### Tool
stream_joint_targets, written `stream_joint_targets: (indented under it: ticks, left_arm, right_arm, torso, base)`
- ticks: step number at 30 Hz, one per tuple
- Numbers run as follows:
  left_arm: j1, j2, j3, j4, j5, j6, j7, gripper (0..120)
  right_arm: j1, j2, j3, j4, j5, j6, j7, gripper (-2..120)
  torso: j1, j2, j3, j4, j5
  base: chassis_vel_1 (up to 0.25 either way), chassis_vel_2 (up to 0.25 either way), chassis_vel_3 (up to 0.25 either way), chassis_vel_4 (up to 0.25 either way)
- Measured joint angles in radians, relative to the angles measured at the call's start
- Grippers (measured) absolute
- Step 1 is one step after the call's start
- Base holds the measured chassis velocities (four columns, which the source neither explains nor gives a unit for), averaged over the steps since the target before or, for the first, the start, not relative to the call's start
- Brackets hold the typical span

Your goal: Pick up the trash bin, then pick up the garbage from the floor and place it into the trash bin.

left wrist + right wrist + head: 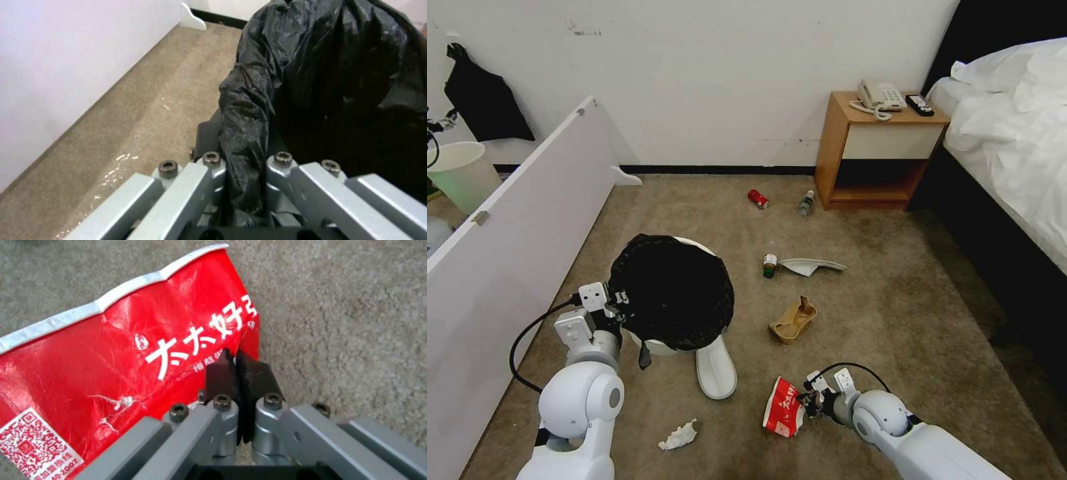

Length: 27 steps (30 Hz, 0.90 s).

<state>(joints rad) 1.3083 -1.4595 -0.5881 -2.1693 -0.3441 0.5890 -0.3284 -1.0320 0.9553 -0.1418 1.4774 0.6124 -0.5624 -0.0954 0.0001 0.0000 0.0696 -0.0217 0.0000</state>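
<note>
My right claw point(238, 368) is pinched on the near edge of the red snack packet point(782, 407), apparently just off the carpet. The trash bin point(671, 291), rim clamped by my left claw point(617, 298), sits up-left of the packet, beyond a white slipper point(716, 367).

Standing against the white wall point(727, 80): wooden nightstand point(877, 157), carrying a white telephone point(880, 97) and black remote point(920, 105). Lying alongside: white bed point(1014, 147). Leaning at left: white panel point(514, 240), with an unlined pale bin point(464, 175) sitting behind.
</note>
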Motion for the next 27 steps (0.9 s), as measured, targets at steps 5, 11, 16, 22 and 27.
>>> stream_joint_targets:
  ticks: [5,11,16,22,27]
  left_arm:
    - [0.004,0.001,0.0,0.0,0.0,-0.001,0.0,4]
    - [0.002,0.003,0.0,0.001,0.001,-0.002,0.0,4]
    - [-0.005,0.003,0.001,0.006,-0.002,-0.002,0.0,4]
    - [-0.011,0.008,0.0,0.009,-0.008,-0.002,-0.002,4]
    - [-0.016,0.01,0.003,0.008,-0.018,0.002,-0.005,4]
  right_arm:
    - [0.002,0.004,0.001,-0.002,0.0,0.002,-0.001,0]
    - [0.005,0.004,0.009,0.001,0.0,0.006,-0.005,0]
    - [-0.001,-0.014,0.057,0.04,0.001,0.018,0.001,0]
    - [-0.018,-0.044,0.118,0.098,0.008,0.022,0.012,0]
    - [-0.044,-0.08,0.186,0.16,0.002,0.037,0.02,0]
  torso:
    - [0.0,0.0,0.0,-0.0001,0.0]
    - [0.0,0.0,0.0,-0.0001,0.0]
    - [0.0,0.0,0.0,-0.0001,0.0001]
    - [0.0,0.0,0.0,0.0,0.0001]
    - [0.0,0.0,0.0,-0.0003,-0.0002]
  base:
    - [0.0,0.0,0.0,0.0]
    - [0.0,0.0,0.0,0.0]
    - [0.0,0.0,0.0,0.0]
    - [0.0,0.0,0.0,0.0]
    - [0.0,0.0,0.0,0.0]
